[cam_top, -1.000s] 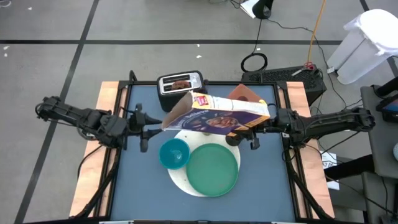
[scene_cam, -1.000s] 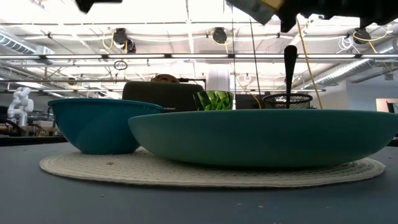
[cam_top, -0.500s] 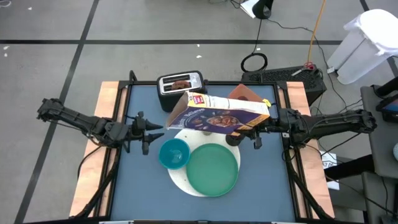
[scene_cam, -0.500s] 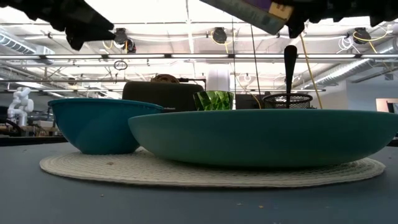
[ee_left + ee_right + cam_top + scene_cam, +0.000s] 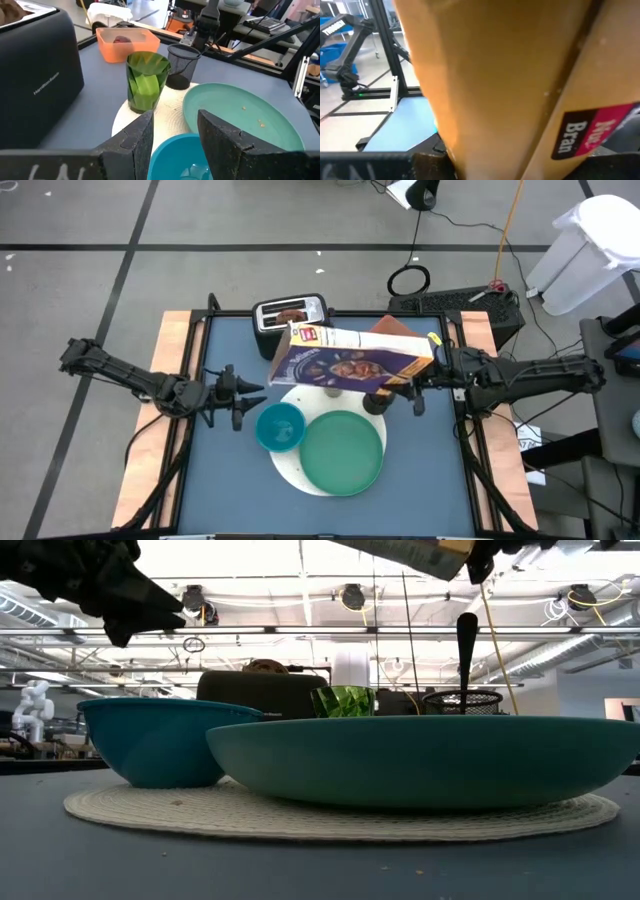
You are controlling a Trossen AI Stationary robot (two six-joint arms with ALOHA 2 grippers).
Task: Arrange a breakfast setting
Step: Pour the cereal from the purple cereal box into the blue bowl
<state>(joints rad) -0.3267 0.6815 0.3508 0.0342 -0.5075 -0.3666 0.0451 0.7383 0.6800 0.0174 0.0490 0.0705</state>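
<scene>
My right gripper (image 5: 418,376) is shut on a purple cereal box (image 5: 350,360), which hangs in the air over the lime cup (image 5: 145,80) and the small black cup (image 5: 182,65). A spoon handle (image 5: 467,640) sticks up out of the black cup. The blue bowl (image 5: 279,426) and the large green plate (image 5: 342,451) rest on the white round disc (image 5: 290,467). My left gripper (image 5: 238,393) stands open just left of the bowl and above its rim (image 5: 175,150), with nothing between its fingers. My right gripper holds the cereal box by its right end (image 5: 408,372), coming in level from the table's right. In the right wrist view the box (image 5: 485,100) fills the picture and hides the fingertips. The box is lifted clear and lies roughly level, its printed face up.
A black toaster (image 5: 290,313) with a brown bagel (image 5: 265,666) in it stands at the table's far edge. An orange tray (image 5: 125,42) with a dark-red fruit (image 5: 120,39) sits at the far right. Wooden rails (image 5: 172,350) run along both sides of the table.
My left gripper has sunk from beside the box's left end toward the blue bowl, staying open. My right gripper has risen a little and turned level. The box's raised left end has swung down, so the box now lies nearly flat.
</scene>
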